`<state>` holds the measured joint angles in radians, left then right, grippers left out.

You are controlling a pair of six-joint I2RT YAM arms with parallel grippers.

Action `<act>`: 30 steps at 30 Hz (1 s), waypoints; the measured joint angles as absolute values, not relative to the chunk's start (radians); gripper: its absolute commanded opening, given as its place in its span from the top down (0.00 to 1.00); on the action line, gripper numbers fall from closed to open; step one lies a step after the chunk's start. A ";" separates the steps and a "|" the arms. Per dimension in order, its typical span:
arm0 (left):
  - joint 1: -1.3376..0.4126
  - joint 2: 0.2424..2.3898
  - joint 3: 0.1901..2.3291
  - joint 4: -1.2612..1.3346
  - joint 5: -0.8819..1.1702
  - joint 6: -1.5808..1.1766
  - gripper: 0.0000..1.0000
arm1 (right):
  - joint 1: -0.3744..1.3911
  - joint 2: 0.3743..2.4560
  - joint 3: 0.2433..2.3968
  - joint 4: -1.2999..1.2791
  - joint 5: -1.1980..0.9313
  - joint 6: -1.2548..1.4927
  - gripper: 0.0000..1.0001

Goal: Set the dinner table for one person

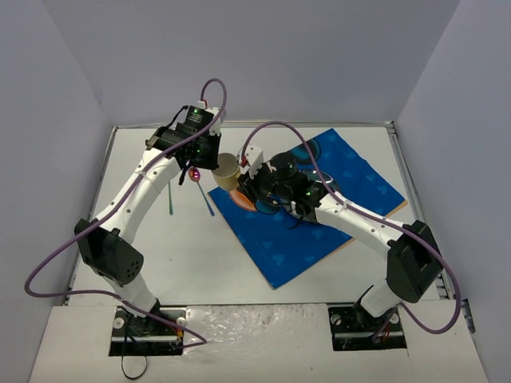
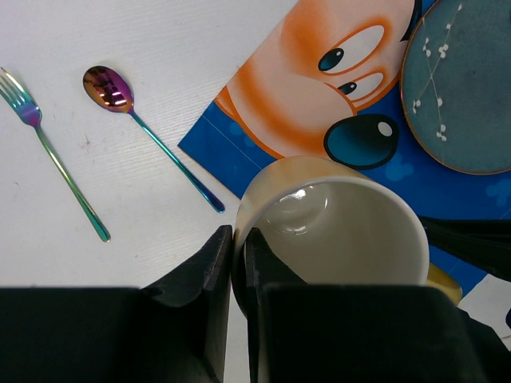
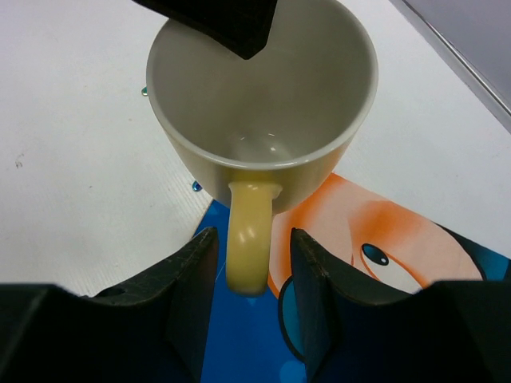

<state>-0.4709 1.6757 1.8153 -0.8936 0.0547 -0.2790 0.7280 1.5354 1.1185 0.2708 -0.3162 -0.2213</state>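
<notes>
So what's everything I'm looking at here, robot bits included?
table: one, white, under everything
placemat: one, blue with a cartoon mouse, angled on the table's right half
plate: one, teal speckled with white, on the placemat
mug: one, cream, at the placemat's left corner
spoon: one, iridescent, on the table left of the placemat
fork: one, iridescent, left of the spoon
left gripper: one, black, pinching the mug's rim
right gripper: one, black, open, fingers either side of the mug's handle
</notes>
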 measured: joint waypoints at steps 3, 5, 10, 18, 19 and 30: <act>-0.471 1.672 1.815 -0.893 0.061 -0.281 1.00 | 0.724 1.530 1.099 0.301 -0.322 -0.212 0.71; -0.471 1.670 1.814 -0.891 0.065 -0.283 1.00 | 0.718 1.522 1.083 0.328 -0.327 -0.207 0.72; -0.471 1.664 1.800 -0.881 0.080 -0.292 1.00 | 0.706 1.493 1.047 0.386 -0.344 -0.184 0.73; -0.471 1.664 1.789 -0.863 0.102 -0.300 1.00 | 0.699 1.473 1.032 0.433 -0.363 -0.162 0.84; -0.471 1.664 1.789 -0.863 0.101 -0.300 1.00 | 0.699 1.473 1.032 0.437 -0.368 -0.161 0.87; -0.471 1.664 1.785 -0.855 0.109 -0.308 0.84 | 0.694 1.451 0.996 0.464 -0.377 -0.166 1.00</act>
<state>-0.4706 1.6641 1.7851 -0.8547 0.1088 -0.3084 0.6940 1.4512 0.9957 0.4641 -0.3771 -0.1660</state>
